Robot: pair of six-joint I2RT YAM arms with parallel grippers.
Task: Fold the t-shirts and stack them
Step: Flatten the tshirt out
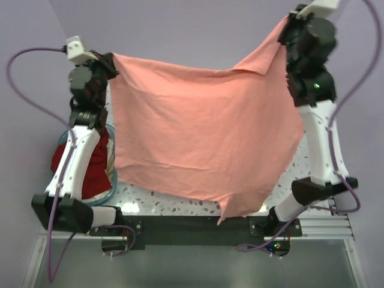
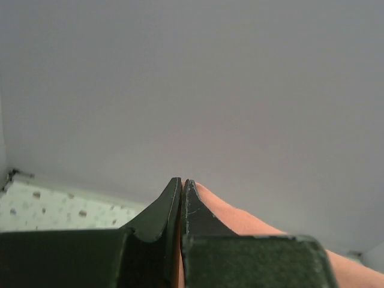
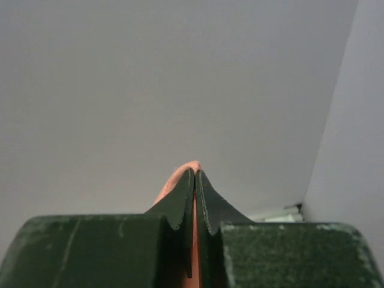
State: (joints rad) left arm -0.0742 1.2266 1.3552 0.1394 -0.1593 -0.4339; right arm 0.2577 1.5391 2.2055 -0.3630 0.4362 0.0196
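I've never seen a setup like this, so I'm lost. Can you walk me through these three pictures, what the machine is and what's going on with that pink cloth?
This is a robot: two arms bolted at a table's near edge. The wide picture looks down from above and behind them. The other two come from a camera on each wrist, looking along that arm's own jaws. The left arm and right arm each have their jaws shut on a corner of a salmon-pink t-shirt, holding it spread in the air between them above the speckled table. Under the left arm, a dark red cloth lies in a teal basket.
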